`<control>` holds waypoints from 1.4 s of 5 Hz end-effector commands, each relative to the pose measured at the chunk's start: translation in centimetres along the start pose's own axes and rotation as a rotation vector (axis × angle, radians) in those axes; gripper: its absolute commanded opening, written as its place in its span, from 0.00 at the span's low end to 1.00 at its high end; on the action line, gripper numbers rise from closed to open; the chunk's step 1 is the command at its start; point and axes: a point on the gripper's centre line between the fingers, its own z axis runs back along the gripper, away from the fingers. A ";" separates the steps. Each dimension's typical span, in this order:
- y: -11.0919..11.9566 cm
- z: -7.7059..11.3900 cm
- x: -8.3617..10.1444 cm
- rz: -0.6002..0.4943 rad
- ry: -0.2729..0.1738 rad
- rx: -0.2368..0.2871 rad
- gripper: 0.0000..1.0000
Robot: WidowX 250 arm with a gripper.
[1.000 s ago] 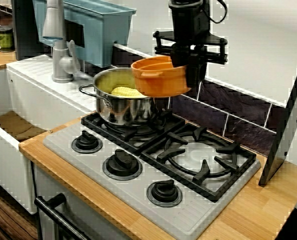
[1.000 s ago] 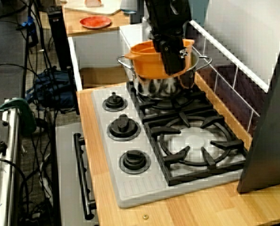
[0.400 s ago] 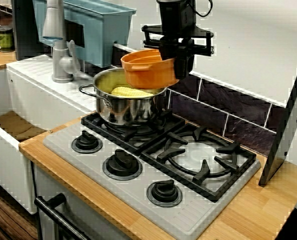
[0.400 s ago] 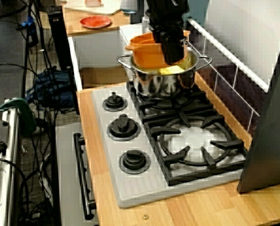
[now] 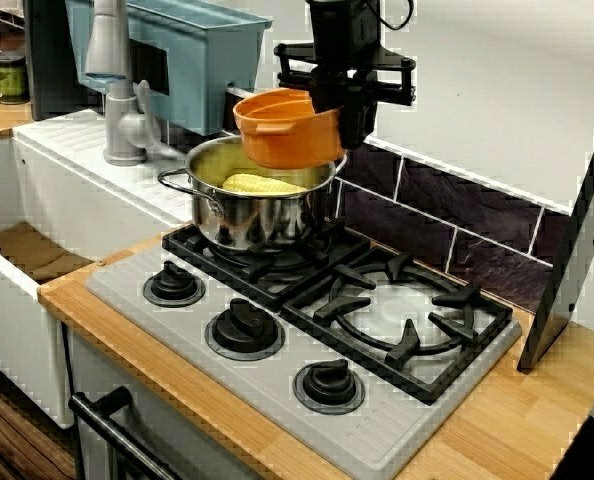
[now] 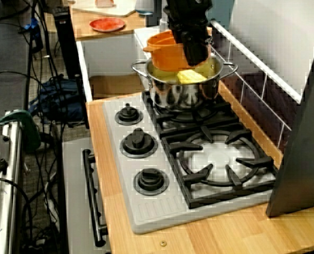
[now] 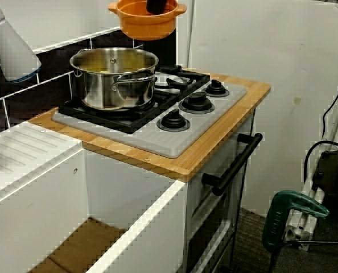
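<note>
Gripper (image 5: pixel 345 108) is clamped on the rim of the orange pot (image 5: pixel 285 132), one finger inside the wall and one outside. I have the orange pot in the air, slightly tilted, over the far rim of the steel pot (image 5: pixel 247 218) and clear of it. From the left I see the faucet (image 5: pixel 112 90) by the sink (image 5: pixel 37 255). Next comes the steel pot on the hob's (image 5: pixel 177 325) rear left burner with yellow corn (image 5: pixel 260 184) inside, then three knobs (image 5: pixel 245 328) along the hob's front edge and the bare right burner (image 5: pixel 405 318).
</note>
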 end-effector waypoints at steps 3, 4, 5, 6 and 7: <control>3.6 0.9 1.7 0.038 -0.104 0.031 0.00; 4.2 0.3 1.8 0.042 -0.104 0.043 0.00; 4.7 -0.3 2.0 0.045 -0.098 0.053 0.00; 5.0 -0.5 2.2 0.046 -0.092 0.053 0.00; 4.7 -0.4 2.6 0.043 -0.071 0.032 0.00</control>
